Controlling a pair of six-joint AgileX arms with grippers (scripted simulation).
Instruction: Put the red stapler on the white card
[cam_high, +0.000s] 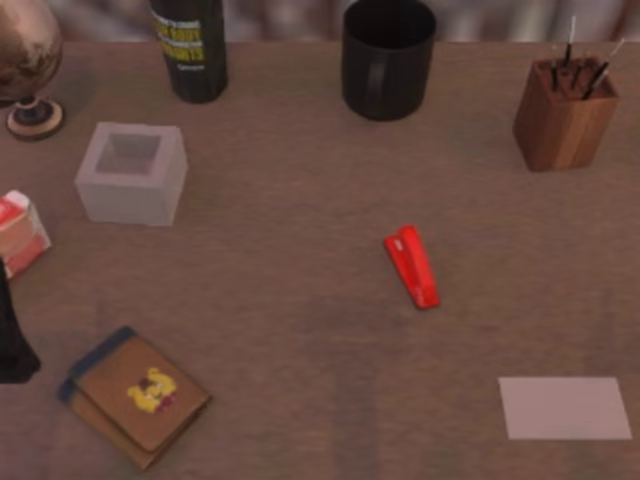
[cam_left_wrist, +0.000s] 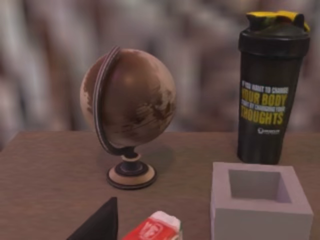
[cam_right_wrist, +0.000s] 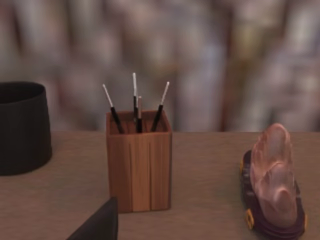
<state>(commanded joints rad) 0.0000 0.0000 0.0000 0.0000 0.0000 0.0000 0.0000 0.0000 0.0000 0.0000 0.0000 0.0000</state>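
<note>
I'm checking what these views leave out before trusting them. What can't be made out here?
- Both end effectors: only a dark tip shows at each wrist view's edge; fingers unseen.
- Right arm: absent from the top view.
- Red-and-white carton: cut by the top view's left edge.
- Globe: cropped at the corner.
- Bottle: top cut off.

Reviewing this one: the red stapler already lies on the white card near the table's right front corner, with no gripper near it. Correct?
Not quite. In the top view the red stapler lies on the bare table near the middle, apart from the white card, which sits unoccupied near the right front corner. The rest stands: no gripper is near it.
</note>
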